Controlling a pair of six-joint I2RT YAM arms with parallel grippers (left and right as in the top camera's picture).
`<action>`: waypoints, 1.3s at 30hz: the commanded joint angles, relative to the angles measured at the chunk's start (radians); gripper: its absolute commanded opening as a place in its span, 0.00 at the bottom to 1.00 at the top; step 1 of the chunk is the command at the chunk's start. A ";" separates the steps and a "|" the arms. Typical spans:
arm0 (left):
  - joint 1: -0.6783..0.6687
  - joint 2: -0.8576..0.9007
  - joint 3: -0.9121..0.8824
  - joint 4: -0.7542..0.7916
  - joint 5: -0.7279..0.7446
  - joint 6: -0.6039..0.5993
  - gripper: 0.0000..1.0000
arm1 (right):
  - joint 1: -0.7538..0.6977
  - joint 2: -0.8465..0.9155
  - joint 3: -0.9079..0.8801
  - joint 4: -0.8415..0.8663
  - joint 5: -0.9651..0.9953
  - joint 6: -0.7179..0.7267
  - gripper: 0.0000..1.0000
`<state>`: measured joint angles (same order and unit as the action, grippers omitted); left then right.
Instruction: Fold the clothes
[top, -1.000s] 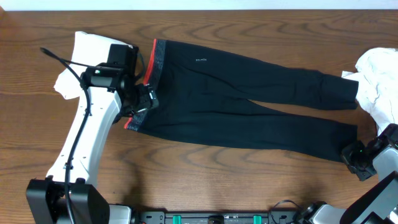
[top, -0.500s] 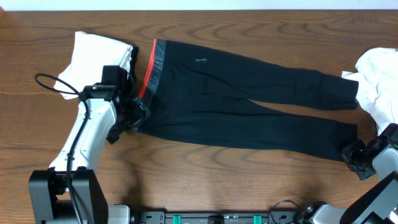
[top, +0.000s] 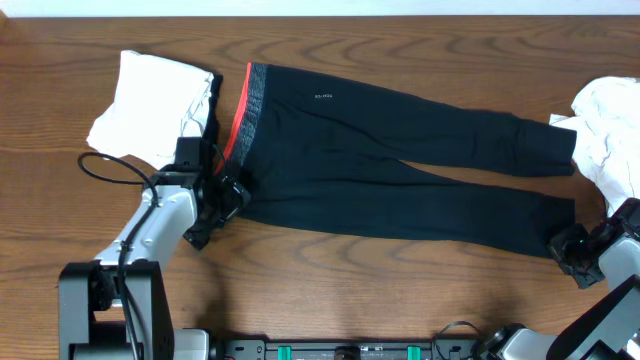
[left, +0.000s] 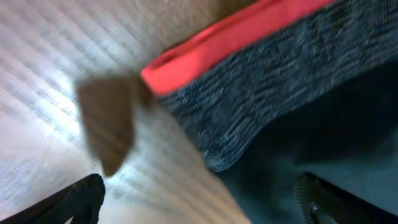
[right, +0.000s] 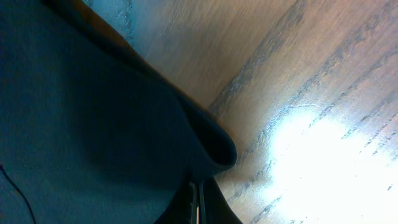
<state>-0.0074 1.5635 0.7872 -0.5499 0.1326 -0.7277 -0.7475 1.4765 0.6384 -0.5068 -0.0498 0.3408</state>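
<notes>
Leggings (top: 400, 150), black with a red-and-grey waistband (left: 261, 81), lie flat lengthwise across the desk (top: 350, 290), just beside a folded white cloth (top: 150, 105) at the left end. Left claw (left: 202, 199): released, fingers straddling the lower waistband corner. Right claw (top: 562, 249): clenched on the lower leg's hem. Assessment: grasping stage, first fold not yet begun. The left claw must next close squarely on that corner.
</notes>
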 joint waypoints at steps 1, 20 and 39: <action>0.003 0.006 -0.021 0.036 0.006 -0.014 0.96 | -0.004 -0.001 -0.012 0.006 -0.004 0.013 0.05; 0.002 0.006 -0.034 0.092 -0.043 -0.014 0.92 | -0.004 0.001 -0.021 0.022 0.068 0.056 0.43; 0.002 0.003 -0.025 0.118 -0.040 0.002 0.24 | -0.004 0.000 -0.013 0.021 0.045 0.055 0.01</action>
<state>-0.0074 1.5635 0.7631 -0.4332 0.1013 -0.7361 -0.7475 1.4723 0.6270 -0.4732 0.0071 0.3897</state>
